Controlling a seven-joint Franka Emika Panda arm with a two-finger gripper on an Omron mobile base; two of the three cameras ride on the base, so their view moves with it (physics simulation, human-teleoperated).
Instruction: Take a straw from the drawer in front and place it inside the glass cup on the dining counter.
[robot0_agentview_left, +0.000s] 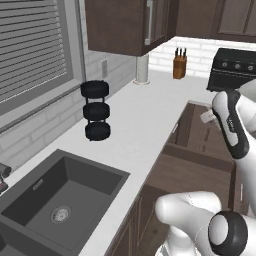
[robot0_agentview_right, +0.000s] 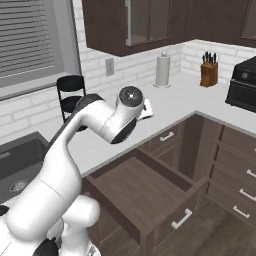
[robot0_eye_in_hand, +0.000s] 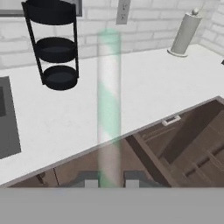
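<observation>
In the hand view the straw (robot0_eye_in_hand: 109, 105) is seen standing up the centre of the frame, clamped at its base by the nearly closed gripper (robot0_eye_in_hand: 109, 180) above the open drawer (robot0_eye_in_hand: 175, 144). A slip or tilt could be caused by so thin a grip during a wide swing, or the straw could be knocked against the upper cabinets (robot0_agentview_right: 135, 25)

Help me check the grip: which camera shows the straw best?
The hand view. There the straw rises pale and green-tinted from between the shut gripper, above the open drawer. In the left and right base views the arm covers the hand, so I cannot make the straw out.
</observation>
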